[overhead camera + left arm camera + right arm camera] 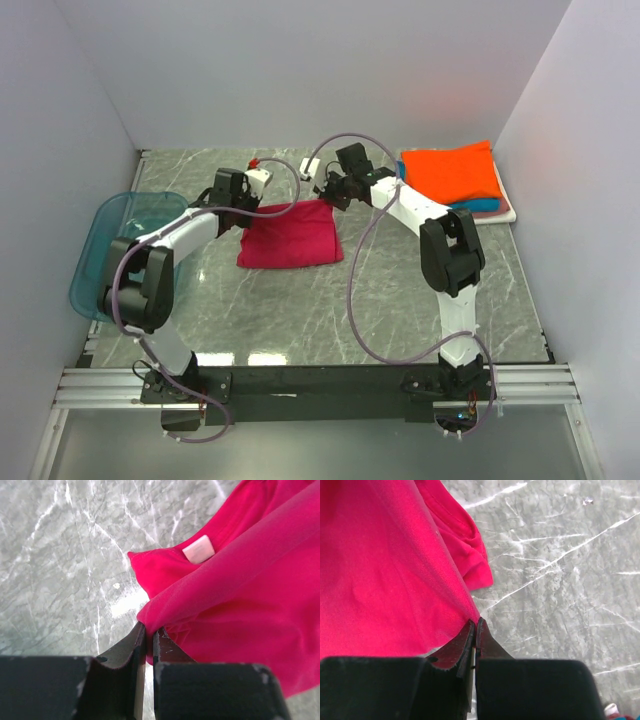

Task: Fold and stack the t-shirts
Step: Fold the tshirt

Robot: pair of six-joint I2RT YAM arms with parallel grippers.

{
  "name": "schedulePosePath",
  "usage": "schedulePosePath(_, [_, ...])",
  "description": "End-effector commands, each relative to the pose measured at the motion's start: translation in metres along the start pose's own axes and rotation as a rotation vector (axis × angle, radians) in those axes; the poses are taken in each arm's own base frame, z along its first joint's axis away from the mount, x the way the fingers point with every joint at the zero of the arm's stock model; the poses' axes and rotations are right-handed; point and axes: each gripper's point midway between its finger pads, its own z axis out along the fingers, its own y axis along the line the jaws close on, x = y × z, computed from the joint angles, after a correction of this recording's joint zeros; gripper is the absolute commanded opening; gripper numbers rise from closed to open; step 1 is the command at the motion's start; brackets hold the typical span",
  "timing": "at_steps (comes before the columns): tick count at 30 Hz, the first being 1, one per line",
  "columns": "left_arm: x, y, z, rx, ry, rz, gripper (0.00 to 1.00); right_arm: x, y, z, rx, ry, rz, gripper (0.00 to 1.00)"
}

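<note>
A magenta-red t-shirt (290, 238) lies partly folded in the middle of the marble table, its far edge stretched between my two grippers. My left gripper (250, 205) is shut on a fold of that shirt (240, 595) at its far left corner; cloth runs between the fingertips (149, 630), and a white neck label (199, 549) shows above. At the far right corner, my right gripper (330, 196) is shut, with the shirt's edge (385, 570) drawn into its tips (475, 625). A stack of folded t-shirts sits back right: orange (450, 172) on top, teal-blue (484, 205) and white (503, 216) beneath.
A translucent blue plastic tray (100, 250) rests at the table's left edge beside my left arm. White walls close in the table on the left, back and right. Bare marble (300, 310) lies between the shirt and the arm bases.
</note>
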Motion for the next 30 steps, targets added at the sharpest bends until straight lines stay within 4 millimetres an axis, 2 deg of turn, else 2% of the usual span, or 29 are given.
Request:
schedulePosePath(1, [-0.021, 0.018, 0.006, -0.051, -0.057, -0.011, 0.0, -0.008, -0.022, 0.0, 0.063, -0.015, 0.026, 0.0])
schedulePosePath(4, [-0.023, 0.022, 0.012, -0.059, -0.06, -0.034, 0.01, -0.007, -0.024, 0.004, 0.071, -0.012, 0.041, 0.02])
schedulePosePath(5, [-0.02, 0.028, 0.015, -0.093, -0.049, -0.049, 0.02, -0.008, -0.026, 0.005, 0.082, -0.01, 0.055, 0.08])
schedulePosePath(6, [-0.028, 0.034, 0.015, -0.117, -0.061, -0.064, 0.09, -0.008, -0.029, 0.005, 0.096, -0.012, 0.067, 0.12])
schedulePosePath(7, [-0.029, 0.041, 0.016, -0.151, -0.058, -0.087, 0.2, -0.009, -0.031, 0.004, 0.113, -0.014, 0.084, 0.19])
schedulePosePath(8, [-0.026, 0.053, 0.018, -0.222, -0.04, -0.141, 0.45, -0.017, -0.038, 0.003, 0.152, -0.043, 0.146, 0.37])
schedulePosePath(9, [-0.038, 0.067, 0.014, -0.293, -0.059, -0.175, 0.58, -0.018, -0.052, -0.005, 0.235, -0.038, 0.191, 0.43])
schedulePosePath(10, [-0.042, 0.076, 0.011, -0.34, -0.064, -0.203, 0.66, -0.022, -0.058, -0.009, 0.272, -0.053, 0.236, 0.47])
schedulePosePath(11, [-0.05, 0.085, 0.005, -0.382, -0.089, -0.249, 0.85, -0.029, -0.066, -0.014, 0.325, -0.08, 0.318, 0.55])
schedulePosePath(12, [-0.059, 0.102, -0.008, -0.471, -0.118, -0.286, 0.99, -0.029, -0.072, -0.02, 0.356, -0.082, 0.356, 0.56])
schedulePosePath(13, [-0.067, 0.109, -0.017, -0.509, -0.15, -0.329, 0.99, -0.034, -0.075, -0.032, 0.367, -0.091, 0.384, 0.57])
schedulePosePath(14, [-0.081, 0.115, -0.035, -0.529, -0.199, -0.359, 0.99, -0.036, -0.073, -0.038, 0.363, -0.108, 0.447, 0.57])
schedulePosePath(15, [-0.091, 0.118, -0.046, -0.522, -0.23, -0.374, 0.99, -0.042, -0.076, -0.056, 0.364, -0.136, 0.472, 0.58])
schedulePosePath(16, [-0.096, 0.117, -0.056, -0.505, -0.247, -0.384, 0.99, -0.042, -0.061, -0.056, 0.276, -0.158, 0.498, 0.58])
schedulePosePath(17, [-0.11, 0.116, -0.081, -0.489, -0.308, -0.409, 1.0, -0.041, -0.051, -0.061, 0.228, -0.172, 0.563, 0.58])
schedulePosePath(18, [-0.109, 0.113, -0.091, -0.471, -0.317, -0.424, 1.0, -0.05, -0.042, -0.073, 0.175, -0.215, 0.588, 0.59])
schedulePosePath(19, [-0.114, 0.1, -0.098, -0.389, -0.333, -0.431, 0.99, -0.038, -0.027, -0.074, 0.083, -0.224, 0.642, 0.59])
schedulePosePath(20, [-0.116, 0.09, -0.12, -0.336, -0.355, -0.46, 0.99, -0.036, -0.017, -0.076, 0.043, -0.226, 0.721, 0.59])
schedulePosePath(21, [-0.103, 0.075, -0.119, -0.258, -0.332, -0.461, 0.99, -0.033, -0.012, -0.078, 0.019, -0.222, 0.761, 0.6])
schedulePosePath(22, [-0.109, 0.045, -0.132, -0.09, -0.363, -0.434, 0.93, -0.026, 0.001, -0.08, -0.04, -0.203, 0.804, 0.6])
schedulePosePath(23, [-0.108, 0.03, -0.133, -0.004, -0.379, -0.443, 0.9, -0.024, 0.005, -0.081, -0.064, -0.197, 0.817, 0.6])
schedulePosePath(24, [-0.088, 0.013, -0.125, 0.059, -0.341, -0.454, 0.85, -0.021, 0.009, -0.08, -0.082, -0.187, 0.828, 0.6])
schedulePosePath(25, [-0.082, 0.0, -0.119, 0.125, -0.318, -0.466, 0.78, -0.017, 0.014, -0.078, -0.098, -0.174, 0.837, 0.6])
schedulePosePath(27, [-0.06, -0.009, -0.104, 0.143, -0.222, -0.527, 0.7, -0.012, 0.021, -0.071, -0.132, -0.16, 0.849, 0.6])
schedulePosePath(28, [-0.046, -0.008, -0.089, 0.128, -0.162, -0.556, 0.66, -0.009, 0.026, -0.069, -0.156, -0.14, 0.864, 0.6])
schedulePosePath(30, [-0.031, -0.011, -0.075, 0.124, -0.108, -0.573, 0.67, 0.001, 0.032, -0.057, -0.196, -0.095, 0.9, 0.6])
